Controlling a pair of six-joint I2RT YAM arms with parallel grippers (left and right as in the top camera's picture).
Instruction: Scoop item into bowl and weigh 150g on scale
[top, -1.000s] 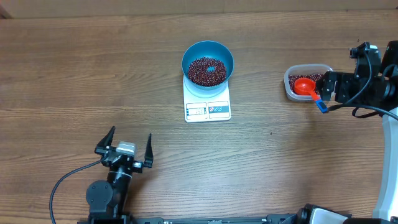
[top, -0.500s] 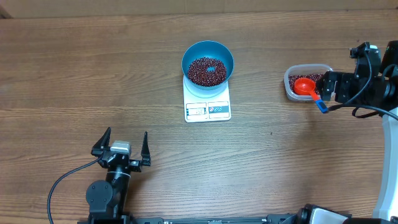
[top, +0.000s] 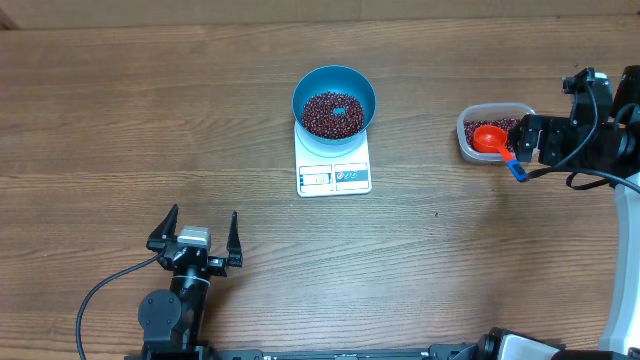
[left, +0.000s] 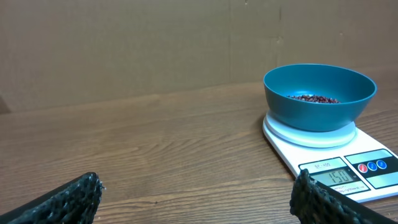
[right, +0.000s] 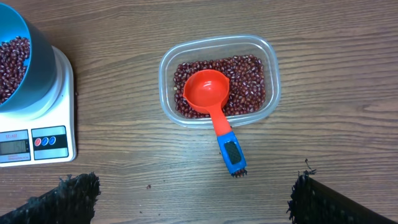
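Observation:
The blue bowl (top: 334, 100) stands on the white scale (top: 334, 172) at the table's middle back, with a heap of dark red-brown beans (top: 333, 114) in it. In the left wrist view the scale (left: 323, 149) shows 150 under the bowl (left: 319, 99). My left gripper (top: 203, 217) is open near the front left, far from the scale, with nothing between its fingers (left: 81, 193). My right gripper (top: 522, 140) is open just right of the tub, empty, with the scoop's blue handle (right: 231, 152) lying ahead of it.
A clear plastic tub (right: 270, 68) at the right holds more beans (right: 249, 78) and the red scoop (right: 208, 93), whose handle hangs over the rim. A few crumbs lie on the wood near my right gripper (right: 194, 186).
My left gripper has drawn back slightly toward the front left of the table, staying open. The right arm, bowl, scale and scoop have not moved.

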